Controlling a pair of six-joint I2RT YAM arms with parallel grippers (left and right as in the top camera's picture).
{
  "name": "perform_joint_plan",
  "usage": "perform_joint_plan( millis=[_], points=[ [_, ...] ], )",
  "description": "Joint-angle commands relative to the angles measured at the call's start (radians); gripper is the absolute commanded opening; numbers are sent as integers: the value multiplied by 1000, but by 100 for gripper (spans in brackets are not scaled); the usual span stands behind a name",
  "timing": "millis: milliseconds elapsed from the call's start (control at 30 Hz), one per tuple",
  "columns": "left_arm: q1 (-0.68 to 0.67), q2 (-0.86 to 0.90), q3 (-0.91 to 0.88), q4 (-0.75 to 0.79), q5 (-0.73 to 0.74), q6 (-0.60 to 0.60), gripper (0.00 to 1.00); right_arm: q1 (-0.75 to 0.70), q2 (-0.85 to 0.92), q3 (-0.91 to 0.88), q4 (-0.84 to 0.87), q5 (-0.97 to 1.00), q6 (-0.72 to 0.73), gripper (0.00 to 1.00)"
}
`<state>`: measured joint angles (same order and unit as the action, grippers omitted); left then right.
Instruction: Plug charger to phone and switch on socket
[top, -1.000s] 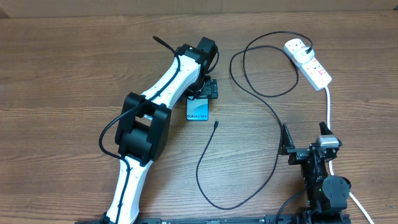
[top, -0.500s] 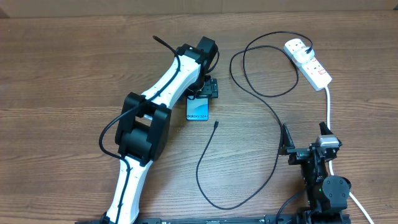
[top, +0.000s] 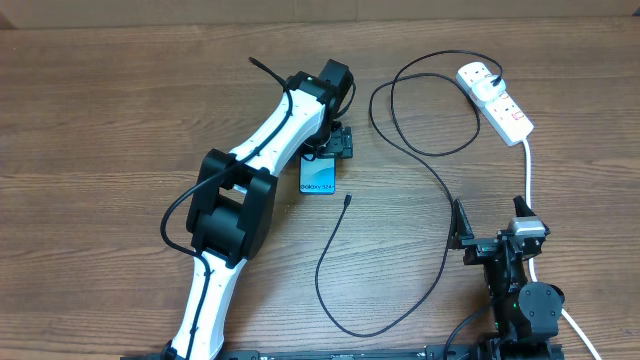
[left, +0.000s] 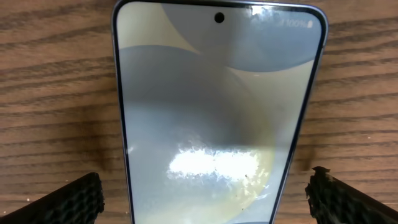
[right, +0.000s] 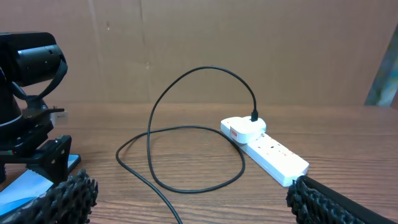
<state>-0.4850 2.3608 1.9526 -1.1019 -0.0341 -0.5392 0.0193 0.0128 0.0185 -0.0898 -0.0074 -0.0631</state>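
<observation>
A brown wood-grain tabletop (top: 100, 100) spreads beneath and around the right hand (right: 186, 186). Ahead of that hand, a plain tan board wall (right: 249, 43) rises from the tabletop's far edge, with a pale blue-green strip (right: 387, 68) beyond its right end. The light is even and soft.

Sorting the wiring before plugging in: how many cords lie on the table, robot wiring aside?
2. The black charger loops from the socket to near the phone; the thick white cord runs from the socket toward the near right edge.
</observation>
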Motion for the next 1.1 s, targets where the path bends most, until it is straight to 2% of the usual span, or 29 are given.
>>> perform_joint_plan(
  millis=[0, 700, 867, 1067],
  points=[
    [-6, 7, -2, 3, -36, 32, 100, -6, -10, -10, 6, 6, 4, 100],
    [-6, 7, -2, 13, -21, 47, 100, -6, -10, -10, 6, 6, 4, 100],
    [-6, 7, -2, 23, 13, 98, 100, -6, -10, -10, 6, 6, 4, 100],
    [-6, 7, -2, 22, 8, 98, 100, -6, -10, -10, 6, 6, 4, 100]
  ],
)
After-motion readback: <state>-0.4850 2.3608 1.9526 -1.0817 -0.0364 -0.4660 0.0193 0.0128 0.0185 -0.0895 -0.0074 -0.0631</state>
